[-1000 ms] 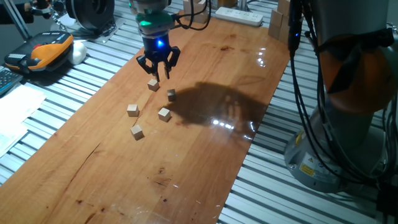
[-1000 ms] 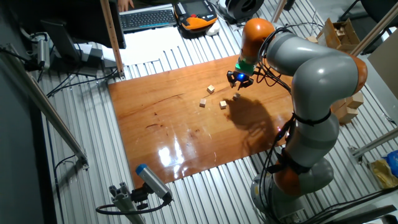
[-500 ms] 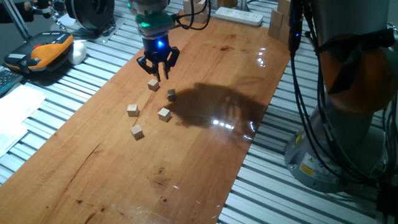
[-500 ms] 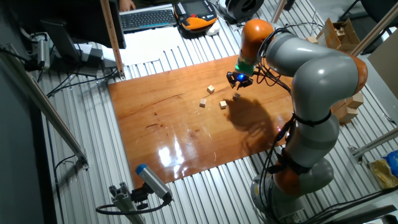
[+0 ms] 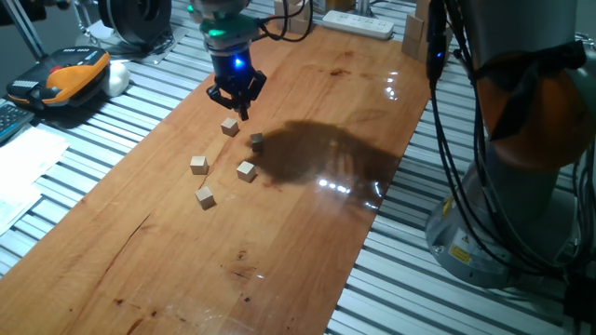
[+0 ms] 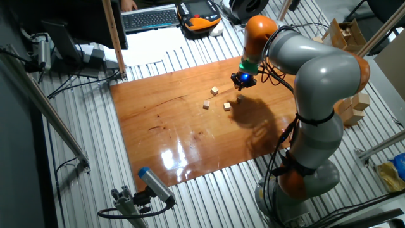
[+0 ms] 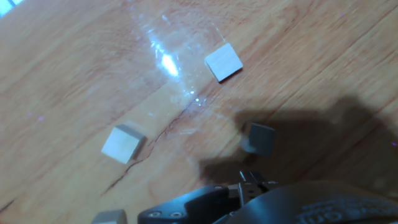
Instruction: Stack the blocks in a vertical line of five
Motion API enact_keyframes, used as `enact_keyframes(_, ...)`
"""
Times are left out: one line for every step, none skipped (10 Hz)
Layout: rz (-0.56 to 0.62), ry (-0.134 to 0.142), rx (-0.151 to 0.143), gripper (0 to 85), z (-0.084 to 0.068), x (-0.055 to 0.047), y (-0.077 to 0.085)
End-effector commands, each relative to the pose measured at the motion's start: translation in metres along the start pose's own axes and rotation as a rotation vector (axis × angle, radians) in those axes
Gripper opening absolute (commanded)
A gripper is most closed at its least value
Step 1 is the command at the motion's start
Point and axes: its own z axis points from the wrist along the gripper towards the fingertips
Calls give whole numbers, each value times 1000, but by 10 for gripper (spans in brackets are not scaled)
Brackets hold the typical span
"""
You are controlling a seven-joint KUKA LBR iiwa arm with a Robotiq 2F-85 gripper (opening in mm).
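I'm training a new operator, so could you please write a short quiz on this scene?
1. How many blocks lie singly on the table?
2. True or false: two blocks are already stacked.
3. In the fixed view from the table's end, the pincer hangs nearest to:
A. the far block
B. the block closest to the camera
C. the table's bare near end

Key: 1. five; 2. false; 3. A
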Motion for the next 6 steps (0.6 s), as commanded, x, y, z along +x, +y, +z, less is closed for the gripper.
enact_keyframes(13, 1, 1, 0, 0, 0, 0)
enact_keyframes(17, 10, -9, 0, 0, 0, 0)
enact_keyframes(11, -1, -14, 0, 0, 0, 0)
enact_keyframes(3, -22, -6, 0, 0, 0, 0)
enact_keyframes(-8, -31, -7, 0, 0, 0, 0)
enact_keyframes(-25, -42, -13, 0, 0, 0, 0)
